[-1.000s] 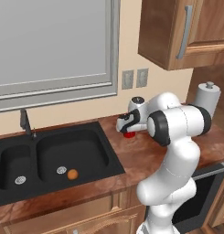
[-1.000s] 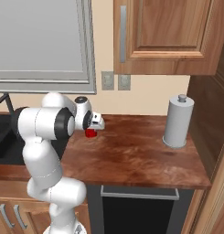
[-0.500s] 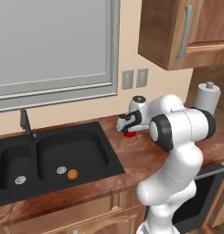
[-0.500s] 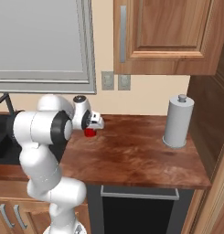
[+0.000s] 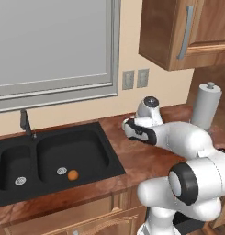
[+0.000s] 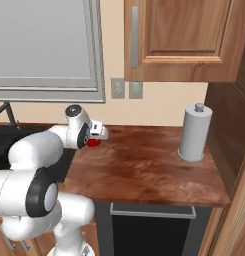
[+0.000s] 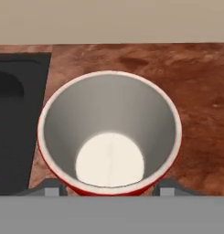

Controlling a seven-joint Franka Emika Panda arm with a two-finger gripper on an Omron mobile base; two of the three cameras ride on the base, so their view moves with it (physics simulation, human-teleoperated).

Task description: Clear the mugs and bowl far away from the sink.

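A bright red mug point(image 7: 109, 137) with a pale inside stands upright on the brown counter just right of the black sink point(image 5: 63, 156). In the hand view I look straight down into it. My gripper point(image 7: 111, 187) hangs over it, open, one fingertip point(image 7: 51, 186) on each side of the mug's wall and close to it. From the right base view the gripper point(image 6: 98, 136) covers most of the red mug point(image 6: 94, 143). From the left the gripper point(image 5: 128, 127) sits at the sink's right rim. The bowl is out of view.
A small orange ball point(image 5: 73, 175) lies in the sink's right basin, with the thin faucet point(image 5: 25, 123) behind. A grey paper-towel roll point(image 6: 194, 135) stands at the counter's far right under wall cabinets. Bare brown counter point(image 6: 144, 165) stretches between mug and roll.
The arm's elbow has swung down and nearer the cameras, while the gripper has stayed over the red mug. The fingers have drawn slightly closer to the mug.
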